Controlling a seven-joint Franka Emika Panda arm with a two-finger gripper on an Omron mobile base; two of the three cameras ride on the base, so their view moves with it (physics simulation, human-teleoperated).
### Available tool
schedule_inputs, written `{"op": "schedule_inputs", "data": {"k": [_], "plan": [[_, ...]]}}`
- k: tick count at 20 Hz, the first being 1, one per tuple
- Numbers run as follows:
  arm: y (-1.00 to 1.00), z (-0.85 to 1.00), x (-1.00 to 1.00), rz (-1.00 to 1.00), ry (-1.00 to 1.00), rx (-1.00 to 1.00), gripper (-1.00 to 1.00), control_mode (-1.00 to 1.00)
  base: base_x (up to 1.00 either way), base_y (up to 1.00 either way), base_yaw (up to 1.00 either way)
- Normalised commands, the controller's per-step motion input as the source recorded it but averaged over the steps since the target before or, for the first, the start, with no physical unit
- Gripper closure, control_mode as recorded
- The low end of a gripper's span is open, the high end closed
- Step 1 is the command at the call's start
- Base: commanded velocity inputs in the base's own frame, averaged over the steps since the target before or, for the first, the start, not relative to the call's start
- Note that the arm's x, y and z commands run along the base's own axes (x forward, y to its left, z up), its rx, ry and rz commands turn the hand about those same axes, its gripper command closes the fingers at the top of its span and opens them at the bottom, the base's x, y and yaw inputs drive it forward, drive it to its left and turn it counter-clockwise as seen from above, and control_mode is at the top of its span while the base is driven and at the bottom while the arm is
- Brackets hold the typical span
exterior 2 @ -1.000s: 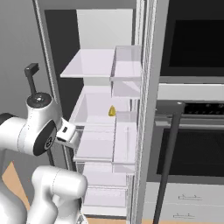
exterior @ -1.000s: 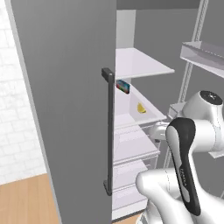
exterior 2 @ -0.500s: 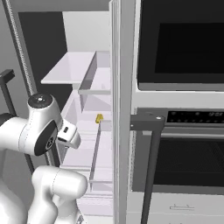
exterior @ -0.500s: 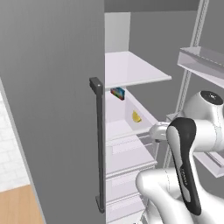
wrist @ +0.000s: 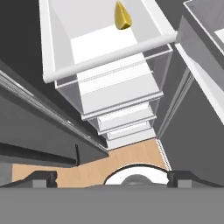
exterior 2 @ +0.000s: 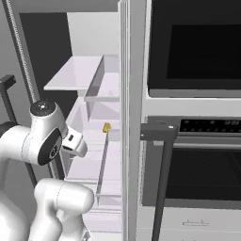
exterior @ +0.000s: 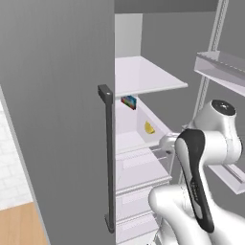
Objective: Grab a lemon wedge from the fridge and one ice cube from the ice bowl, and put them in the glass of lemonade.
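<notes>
Got the tall plain grey fridge (exterior: 57, 119) open. The tiny bright yellow lemon wedge (wrist: 123, 16) sits in its white shelf bin (wrist: 109, 41), straight ahead of my fingers (wrist: 111, 178), which are spread wide with nothing held, well short of it.

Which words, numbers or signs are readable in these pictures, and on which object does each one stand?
None can be read.
Oven control panel: faint light marks, too small to read.
Small blue-and-red packet in the fridge: colours visible, any print too blurred to read.
Lemon wedge: no text.
</notes>
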Motion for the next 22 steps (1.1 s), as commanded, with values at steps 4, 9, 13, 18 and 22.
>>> {"op": "schedule_inputs", "data": {"k": [4, 9, 13, 18, 22], "plan": [[0.1, -0.32, 0.45, 0.0, -0.05, -0.02, -1.0, -1.0, 0.0, 0.0, 0.0], [0.0, -0.32, 0.55, 0.0, -0.01, 0.0, -1.0, -1.0, 0.0, 0.0, 0.0], [0.0, -0.16, 0.66, 0.0, 0.0, 0.0, -1.0, -1.0, 0.0, 0.0, 0.0], [0.0, -0.13, 0.63, 0.0, 0.0, -0.02, -1.0, -1.0, 0.0, 0.0, 0.0], [0.0, -0.14, 0.66, 0.0, 0.0, -0.02, -1.0, -1.0, 0.0, 0.0, 0.0]]}}
